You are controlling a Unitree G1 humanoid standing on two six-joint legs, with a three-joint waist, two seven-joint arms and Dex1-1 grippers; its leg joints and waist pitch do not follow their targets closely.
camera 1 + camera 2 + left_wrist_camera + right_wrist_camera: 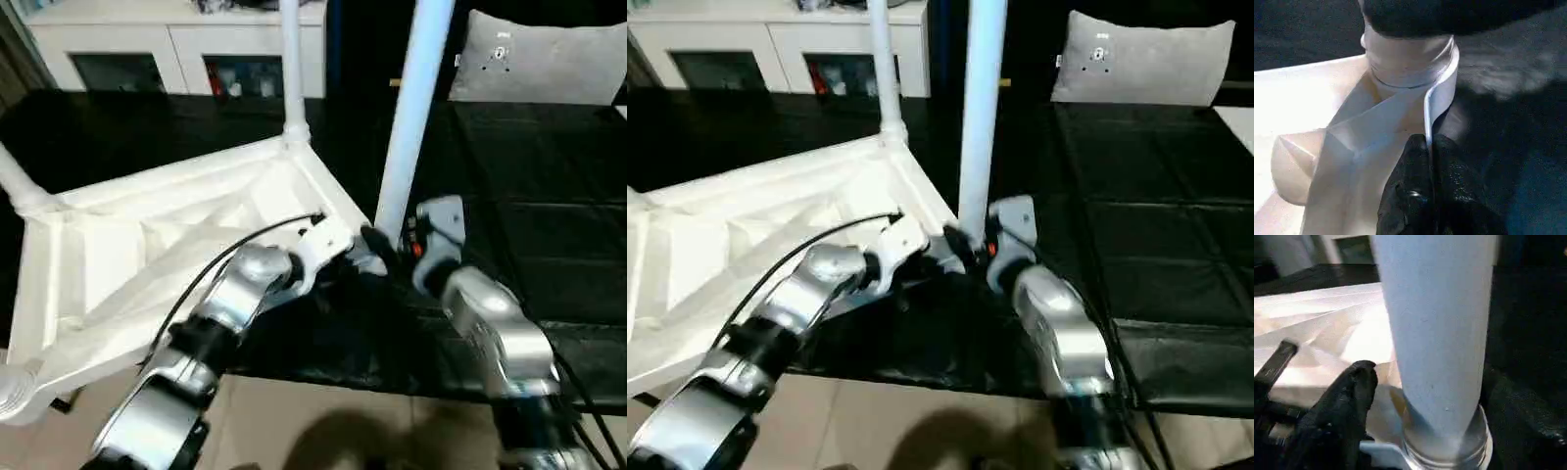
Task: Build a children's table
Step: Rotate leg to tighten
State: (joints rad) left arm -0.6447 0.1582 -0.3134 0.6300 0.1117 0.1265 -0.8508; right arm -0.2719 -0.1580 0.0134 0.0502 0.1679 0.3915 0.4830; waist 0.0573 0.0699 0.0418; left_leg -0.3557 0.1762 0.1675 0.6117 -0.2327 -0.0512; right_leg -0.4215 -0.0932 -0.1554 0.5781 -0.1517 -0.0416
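An upturned white children's table [176, 245] lies on a black-covered bed [549, 196]. The left pincer [1427, 147], pressed together, touches the rim at its near corner socket; the right pincer [377, 245] stands spread beside the upright leg [411, 108] seated there.

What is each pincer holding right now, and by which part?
Left pincer, shut, pinches the white plastic tabletop's rim beside a corner socket. The right pincer, spread beside the upright white leg, holds nothing.
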